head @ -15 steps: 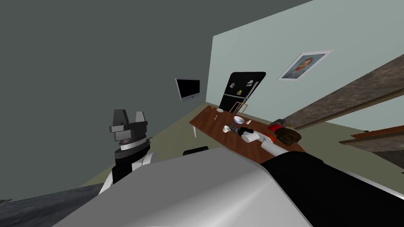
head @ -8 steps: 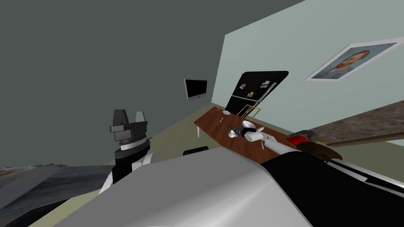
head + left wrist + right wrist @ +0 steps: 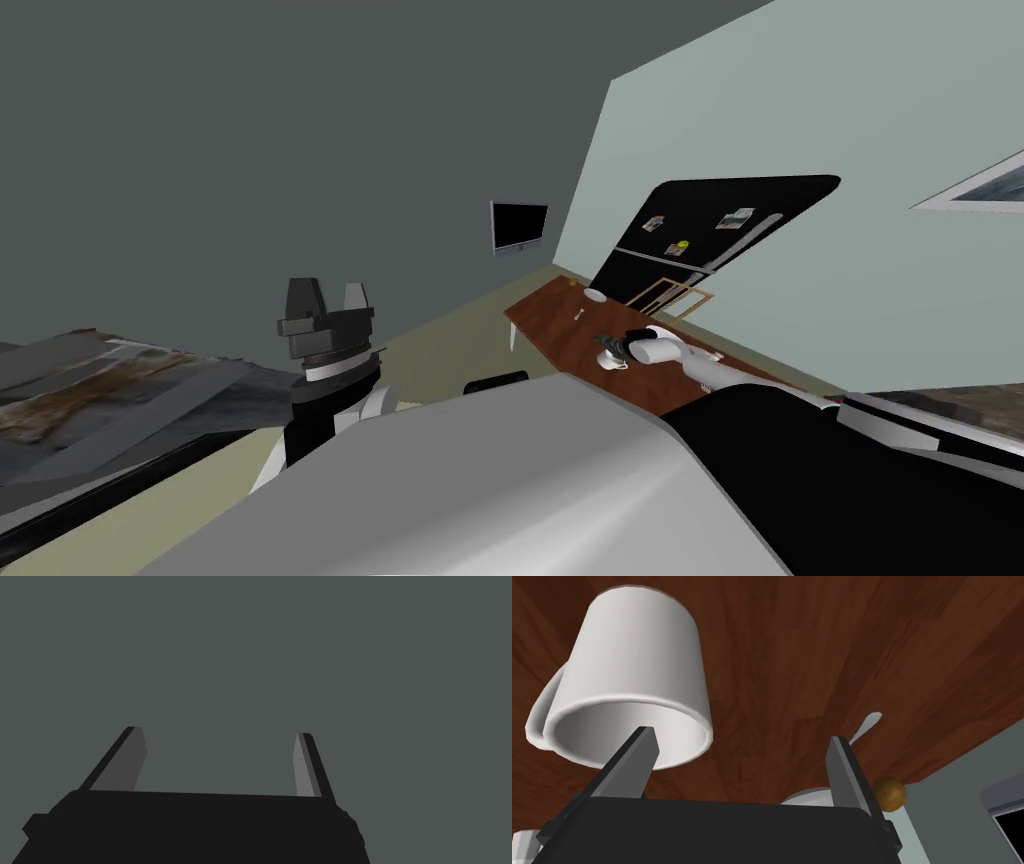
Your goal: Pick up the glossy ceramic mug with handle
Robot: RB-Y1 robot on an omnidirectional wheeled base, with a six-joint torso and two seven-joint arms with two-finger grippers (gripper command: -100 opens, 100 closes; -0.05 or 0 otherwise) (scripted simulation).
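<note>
The right gripper (image 3: 741, 735) hangs above a dark reddish-brown wooden table (image 3: 812, 651) with its two thin grey fingers spread wide and nothing between them. The glossy white mug with a looped handle (image 3: 632, 676) stands upright on the tabletop, its open mouth turned toward the hand. It sits off to one side of the gripper rather than in the gap. One finger's tip crosses in front of the near part of the rim, and the pictures do not show whether the two touch. The other finger is well apart from the mug, over bare wood. The handle juts from the side of the mug that faces away from the gripper's gap. Beyond the far finger, a slim white utensil (image 3: 868, 724), probably a spoon, lies flat on the wood. Near it, at the table's edge, sit a small round brown object (image 3: 889, 793) and the curved rim of a white dish (image 3: 807, 796), which is partly hidden by the gripper's dark body. In the head view the right arm's white forearm (image 3: 700, 372) reaches out over the long table, which stands in front of a tall black refrigerator (image 3: 720, 225). The left gripper (image 3: 219, 732) is held up beside the chest, away from the table, with its fingers apart and holding nothing.
</note>
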